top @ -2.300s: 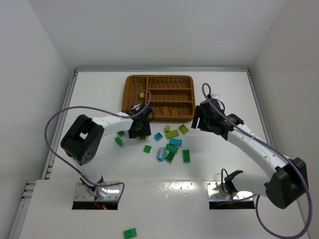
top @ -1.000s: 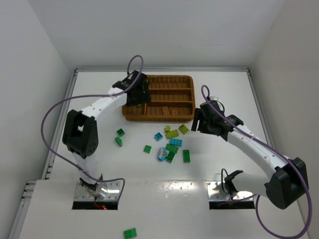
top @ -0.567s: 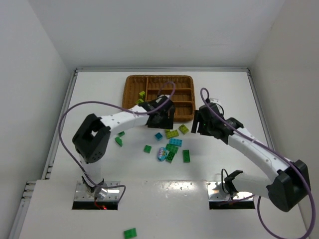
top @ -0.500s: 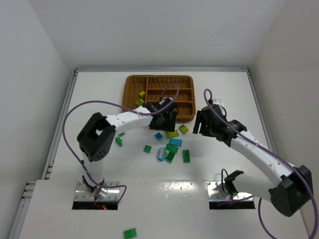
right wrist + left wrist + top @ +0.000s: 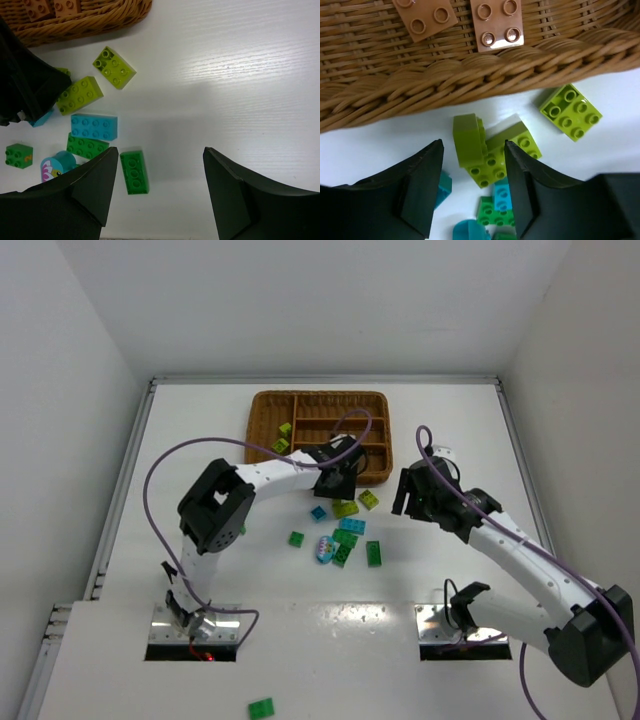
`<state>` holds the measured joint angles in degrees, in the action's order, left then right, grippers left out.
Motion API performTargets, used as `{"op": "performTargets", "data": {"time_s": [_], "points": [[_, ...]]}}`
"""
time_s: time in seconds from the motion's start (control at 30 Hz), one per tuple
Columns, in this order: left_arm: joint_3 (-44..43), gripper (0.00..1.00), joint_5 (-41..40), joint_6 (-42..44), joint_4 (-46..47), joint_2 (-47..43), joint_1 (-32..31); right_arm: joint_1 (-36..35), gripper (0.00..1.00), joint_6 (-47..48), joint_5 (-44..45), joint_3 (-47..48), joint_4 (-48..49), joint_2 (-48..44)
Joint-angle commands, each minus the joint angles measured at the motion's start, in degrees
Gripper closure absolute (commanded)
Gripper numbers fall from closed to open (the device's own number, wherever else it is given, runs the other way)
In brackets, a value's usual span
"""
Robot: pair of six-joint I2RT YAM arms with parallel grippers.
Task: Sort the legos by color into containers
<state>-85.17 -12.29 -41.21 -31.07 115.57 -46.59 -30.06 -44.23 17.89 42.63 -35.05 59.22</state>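
The brown wicker tray point(image 5: 318, 393) stands at the back centre, with two lime bricks point(image 5: 283, 436) in its narrow left section. In the left wrist view two orange-brown bricks point(image 5: 497, 22) lie inside its front rim point(image 5: 470, 75). My left gripper point(image 5: 338, 482) is open and empty just in front of the tray. Its fingers point(image 5: 422, 190) straddle a lime brick point(image 5: 487, 150) on the table. My right gripper point(image 5: 410, 498) is open and empty, to the right of the loose pile. A dark green brick point(image 5: 134, 171) lies by its left finger point(image 5: 95, 185).
Loose bricks lie in front of the tray: another lime one point(image 5: 368, 499), teal ones point(image 5: 352, 526) point(image 5: 318, 513), dark green ones point(image 5: 296, 538) point(image 5: 373, 553), and a rounded teal printed piece point(image 5: 324, 548). One green brick point(image 5: 261, 707) lies on the near ledge.
My left gripper went up to the tray's narrow left section, where a second lime brick now lies, then came back to the tray's front edge over the lime bricks. My right gripper drifted slightly right.
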Motion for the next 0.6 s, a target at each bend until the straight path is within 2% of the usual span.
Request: {"op": "performTargets", "data": {"time_s": [0.0, 0.13, 0.27, 0.33, 0.47, 0.57], "points": [[-1.93, 0.43, -0.98, -0.1, 0.84, 1.33, -0.08, 0.27, 0.3, -0.95, 1.01, 0.61, -0.28, -0.33], [-1.93, 0.52, -2.29, -0.1, 0.22, 1.94, -0.08, 0.27, 0.3, -0.95, 1.01, 0.61, -0.28, -0.33], [-2.46, 0.67, -2.82, -0.62, -1.44, 1.94, -0.08, 0.27, 0.3, -0.95, 1.01, 0.61, -0.28, -0.33], [-2.46, 0.76, -3.34, -0.62, -2.5, -0.85, -0.08, 0.27, 0.3, -0.95, 1.01, 0.61, -0.28, -0.33], [-2.99, 0.81, -3.88, 0.95, -5.05, -7.35, -0.08, 0.27, 0.3, -0.95, 1.01, 0.61, -0.28, 0.19], [-0.89, 0.83, -2.3, 1.57, -6.2, -11.58, 3.07, 0.27, 0.3, -0.95, 1.01, 0.61, -0.28, 0.19]]}}
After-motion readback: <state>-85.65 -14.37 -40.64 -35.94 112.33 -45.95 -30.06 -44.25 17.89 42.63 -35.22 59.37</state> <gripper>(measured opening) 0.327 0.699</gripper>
